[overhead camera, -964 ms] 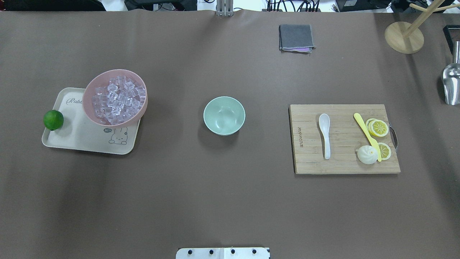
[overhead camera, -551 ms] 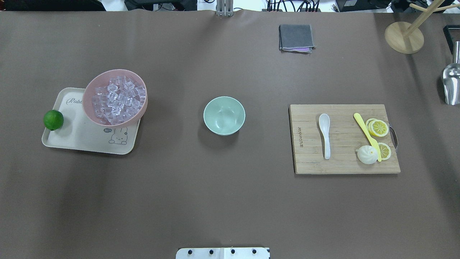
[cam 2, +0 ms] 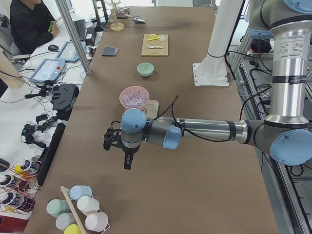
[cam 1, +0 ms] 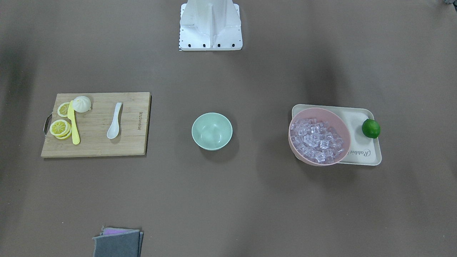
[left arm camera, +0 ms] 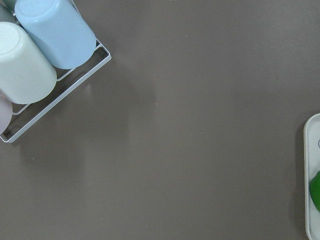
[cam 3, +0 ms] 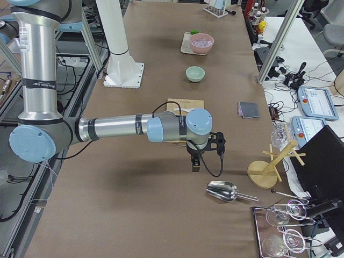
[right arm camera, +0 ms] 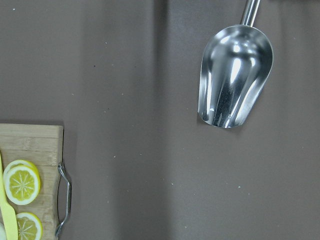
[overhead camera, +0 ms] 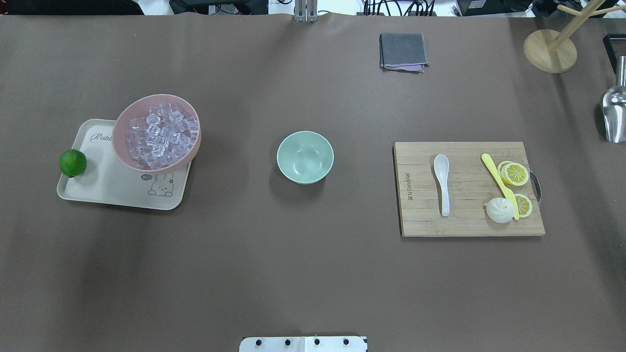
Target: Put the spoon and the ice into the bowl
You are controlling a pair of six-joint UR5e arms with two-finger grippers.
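The white spoon (overhead camera: 442,183) lies on a wooden cutting board (overhead camera: 464,222) to the right. The mint-green bowl (overhead camera: 305,157) stands empty at the table's middle. The ice (overhead camera: 159,137) is a heap of clear cubes in a pink bowl (overhead camera: 114,137) on a cream tray (overhead camera: 107,190) to the left. My left gripper (cam 2: 126,163) hangs over bare table beyond the tray, seen only in the exterior left view. My right gripper (cam 3: 195,165) hangs between the board and a metal scoop (cam 3: 223,191), seen only in the exterior right view. I cannot tell whether either is open or shut.
A lime (overhead camera: 73,163) sits on the tray. A yellow knife (overhead camera: 499,181), lemon slices (overhead camera: 516,173) and a bun (overhead camera: 499,210) share the board. A grey cloth (overhead camera: 402,51) and a wooden stand (overhead camera: 549,51) are at the far side. A cup rack (left arm camera: 35,55) is near the left gripper.
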